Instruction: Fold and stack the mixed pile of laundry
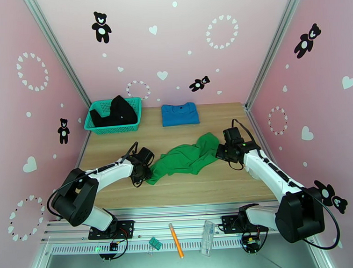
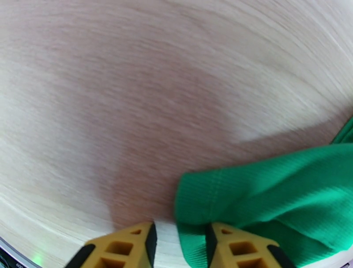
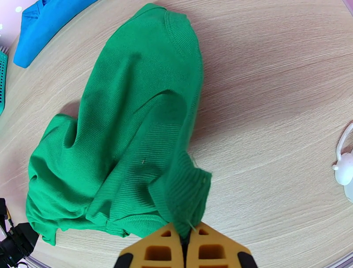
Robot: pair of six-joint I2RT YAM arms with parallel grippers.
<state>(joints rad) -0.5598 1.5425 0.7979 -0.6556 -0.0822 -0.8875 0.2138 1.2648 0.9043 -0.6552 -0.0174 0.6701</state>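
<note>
Green garment [image 1: 187, 159] on table [image 1: 216, 184], blue shirt [image 1: 179, 114] behind

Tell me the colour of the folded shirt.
The folded shirt is blue, clearest in the top external view.

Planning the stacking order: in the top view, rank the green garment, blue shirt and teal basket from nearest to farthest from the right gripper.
1. Green garment: mid-table, its corner pinched in the right gripper.
2. Blue shirt: folded, at the back centre.
3. Teal basket: back left corner, with the black garment inside.
</note>
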